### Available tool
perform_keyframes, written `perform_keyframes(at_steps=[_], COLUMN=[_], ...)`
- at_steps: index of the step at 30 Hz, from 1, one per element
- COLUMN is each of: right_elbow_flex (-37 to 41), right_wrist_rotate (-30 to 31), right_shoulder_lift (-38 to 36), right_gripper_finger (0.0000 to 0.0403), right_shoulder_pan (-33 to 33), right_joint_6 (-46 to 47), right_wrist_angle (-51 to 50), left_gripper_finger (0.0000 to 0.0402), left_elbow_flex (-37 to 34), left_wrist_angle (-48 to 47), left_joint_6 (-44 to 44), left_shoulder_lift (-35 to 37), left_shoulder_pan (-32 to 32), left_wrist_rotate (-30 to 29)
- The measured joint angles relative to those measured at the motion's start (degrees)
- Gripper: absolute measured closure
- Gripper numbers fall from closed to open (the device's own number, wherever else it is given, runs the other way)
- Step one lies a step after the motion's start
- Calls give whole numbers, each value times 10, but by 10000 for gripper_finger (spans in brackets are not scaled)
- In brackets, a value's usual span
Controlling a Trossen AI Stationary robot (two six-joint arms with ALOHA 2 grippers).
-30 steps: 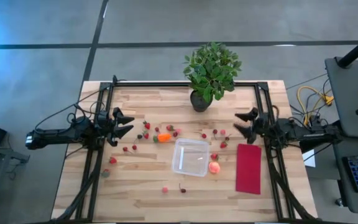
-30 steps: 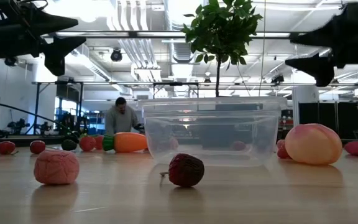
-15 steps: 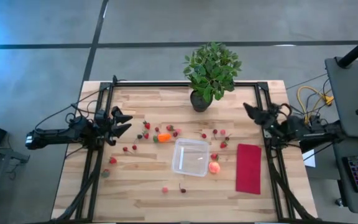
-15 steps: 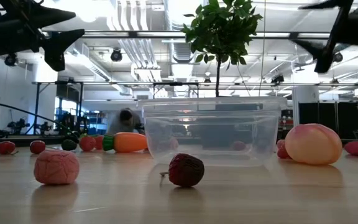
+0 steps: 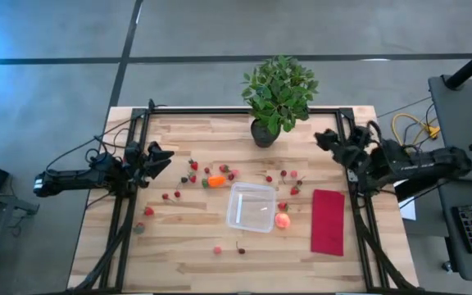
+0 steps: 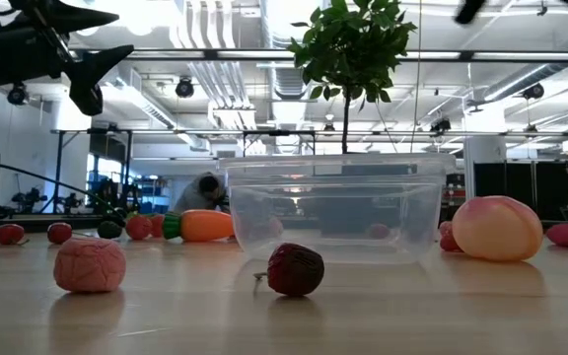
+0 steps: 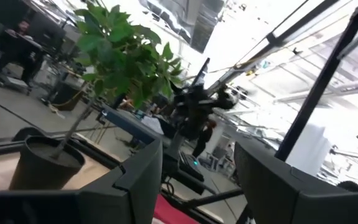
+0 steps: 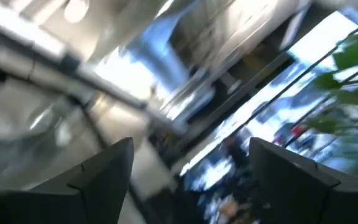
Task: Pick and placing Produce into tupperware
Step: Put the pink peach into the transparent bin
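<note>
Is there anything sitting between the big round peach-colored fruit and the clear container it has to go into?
Nothing visible. The round fruit lies right beside the clear container, with bare table between them.

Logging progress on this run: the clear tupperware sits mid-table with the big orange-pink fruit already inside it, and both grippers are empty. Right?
Not quite. In the high view the orange-pink fruit lies on the table just outside the tupperware, at its right corner; the tupperware holds nothing. The rest stands: left gripper and right gripper are open and empty.
</note>
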State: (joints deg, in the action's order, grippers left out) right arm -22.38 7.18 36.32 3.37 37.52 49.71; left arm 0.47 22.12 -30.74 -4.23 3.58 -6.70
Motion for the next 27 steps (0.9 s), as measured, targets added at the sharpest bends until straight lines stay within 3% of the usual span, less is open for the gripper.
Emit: perform_keyframes(at_steps=[2,4,7,10,12,14,16,18,23,27], right_elbow_flex=[-58,-116,-203,-283,-326,-357,-376,-386,-402,-401], right_wrist_rotate=[-47,-56,39,158,191,194,187,189,270,270], right_shoulder_lift=[35,46,45,44,50,56,58,59,58,70], right_gripper_finger=[96,99,100,98,96,94,94,96,95,96], right_shoulder_pan=[0,-1,-4,-5,-5,-4,-4,-4,-4,-4], right_joint_6=[-28,-55,-18,110,230,361,448,478,466,398], right_wrist_angle=[-63,-224,-577,-917,-1107,-1229,-1291,-1308,-1293,-1263], left_gripper_finger=[214,214,214,214,214,214,214,214,214,214], left_elbow_flex=[0,0,0,0,0,0,0,0,0,0], left_wrist_angle=[8,6,5,4,4,3,0,-2,-2,-1], left_joint_6=[0,-2,-4,-4,-4,-4,-4,-4,-4,-4], left_shoulder_lift=[1,1,0,0,-1,-1,-2,-3,-7,-9], left_shoulder_pan=[0,0,0,0,0,0,0,0,0,0], left_wrist_rotate=[-12,-23,-50,-67,-72,-72,-72,-72,-71,-71])
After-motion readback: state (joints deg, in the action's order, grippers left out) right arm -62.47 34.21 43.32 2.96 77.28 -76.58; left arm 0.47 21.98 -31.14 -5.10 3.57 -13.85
